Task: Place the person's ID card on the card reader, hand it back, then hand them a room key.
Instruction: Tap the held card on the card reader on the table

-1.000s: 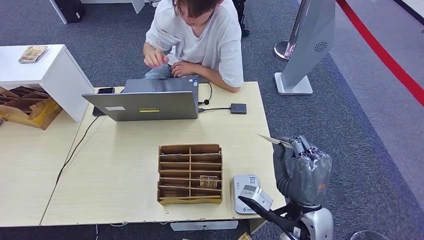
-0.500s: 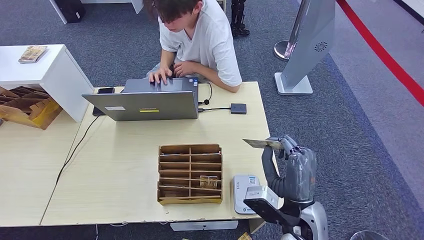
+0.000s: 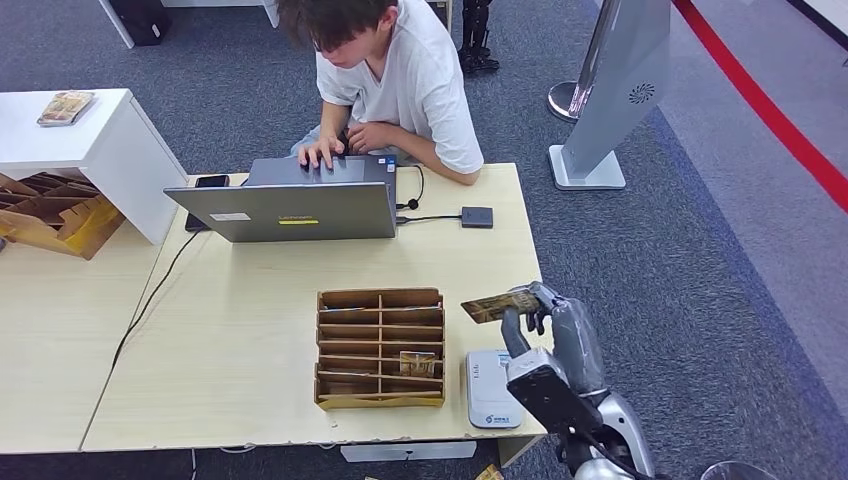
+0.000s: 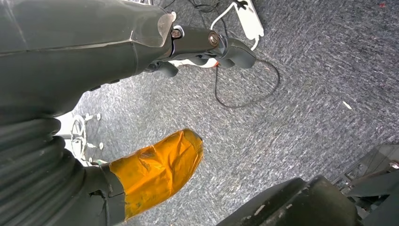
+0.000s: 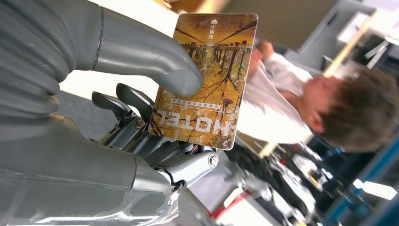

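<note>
R hand [image 3: 548, 322] holds card [image 3: 498, 306] up over table edge, above card reader [image 3: 492, 388].

Card pinched betw. thumb [image 5: 155, 61] on its printed face & darker fingers [image 5: 129, 101] behind it; in R wrist view card [image 5: 207, 70] reads "HOTEL", yellow-brown tree pic, sticking out past the fingertips. In head view card juts from the hand toward wooden organizer [image 3: 380, 347], which sits just beside the hand's card side; reader lies flat on table [image 3: 250, 340] below the hand, near front edge, apart from card. Person [image 3: 395, 80] w/ white shirt sits well beyond the hand, far side of table, hands at laptop [image 3: 290, 208]. L hand [image 4: 141, 52] hangs over grey carpet, nothing in it, fingers curled in.
</note>
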Controlling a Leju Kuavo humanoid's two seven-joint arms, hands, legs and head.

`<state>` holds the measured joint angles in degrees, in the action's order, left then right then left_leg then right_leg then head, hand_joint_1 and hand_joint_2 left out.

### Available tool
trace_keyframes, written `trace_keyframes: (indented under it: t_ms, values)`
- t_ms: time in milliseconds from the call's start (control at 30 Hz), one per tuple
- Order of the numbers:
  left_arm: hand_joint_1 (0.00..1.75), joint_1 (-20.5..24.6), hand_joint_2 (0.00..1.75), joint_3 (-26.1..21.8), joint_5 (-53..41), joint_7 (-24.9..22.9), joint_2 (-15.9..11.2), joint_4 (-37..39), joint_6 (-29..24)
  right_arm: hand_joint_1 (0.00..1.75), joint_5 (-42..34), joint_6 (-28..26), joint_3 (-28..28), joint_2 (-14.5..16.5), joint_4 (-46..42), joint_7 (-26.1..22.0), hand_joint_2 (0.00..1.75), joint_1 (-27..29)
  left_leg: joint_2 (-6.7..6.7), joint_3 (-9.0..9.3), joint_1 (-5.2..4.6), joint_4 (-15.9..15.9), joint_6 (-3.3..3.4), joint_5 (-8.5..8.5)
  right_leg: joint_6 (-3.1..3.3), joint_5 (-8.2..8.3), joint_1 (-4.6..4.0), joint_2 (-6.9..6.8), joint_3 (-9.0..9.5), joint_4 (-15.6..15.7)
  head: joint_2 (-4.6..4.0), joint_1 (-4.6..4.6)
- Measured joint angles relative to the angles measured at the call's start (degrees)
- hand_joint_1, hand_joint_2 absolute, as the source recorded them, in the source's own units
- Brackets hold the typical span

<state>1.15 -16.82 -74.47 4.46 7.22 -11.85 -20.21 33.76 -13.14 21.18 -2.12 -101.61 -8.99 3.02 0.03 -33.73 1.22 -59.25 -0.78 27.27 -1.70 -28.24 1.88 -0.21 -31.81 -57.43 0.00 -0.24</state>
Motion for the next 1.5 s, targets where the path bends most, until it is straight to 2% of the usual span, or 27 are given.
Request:
trace_keyframes:
  t_ms: [200, 467, 1100, 1500]
  values:
    - [0.00, 0.0, 1.75, 0.0, -0.1, 0.0, 0.0, 0.0, 0.1, 1.75, -2.7, 3.8, -0.9, 0.0, 2.1, 1.5, 1.75, 0.0, 0.00, 0.00, 0.00, 0.0, 0.00, 0.00, 0.00, 0.00, 0.00, 0.00, 0.00, 0.0, 0.00, -0.02]
    - [0.00, 0.0, 1.75, 0.0, 0.0, 0.0, -0.1, 0.0, 0.0, 1.75, -3.1, 7.4, -1.5, 0.0, 4.5, 6.3, 1.75, 0.1, 0.00, 0.00, 0.00, 0.0, 0.00, 0.00, 0.00, 0.00, 0.00, 0.00, 0.00, 0.0, 0.00, -0.02]
    - [0.00, -0.2, 1.75, -0.1, 0.1, 0.0, -0.2, 0.0, -0.2, 1.75, -4.0, 11.9, -1.5, 0.0, 9.0, 10.8, 1.75, 0.0, 0.00, 0.00, 0.00, 0.0, 0.00, 0.00, 0.00, 0.00, 0.00, 0.00, 0.00, 0.0, 0.00, -0.01]
    - [0.00, -0.4, 1.75, -0.1, 0.1, 0.0, -0.3, 0.0, -0.2, 1.75, -4.2, 12.1, -1.5, 0.0, 10.6, 11.2, 1.75, 0.0, 0.00, 0.00, 0.00, 0.0, 0.00, 0.00, 0.00, 0.00, 0.00, 0.00, 0.00, 0.0, 0.00, -0.01]
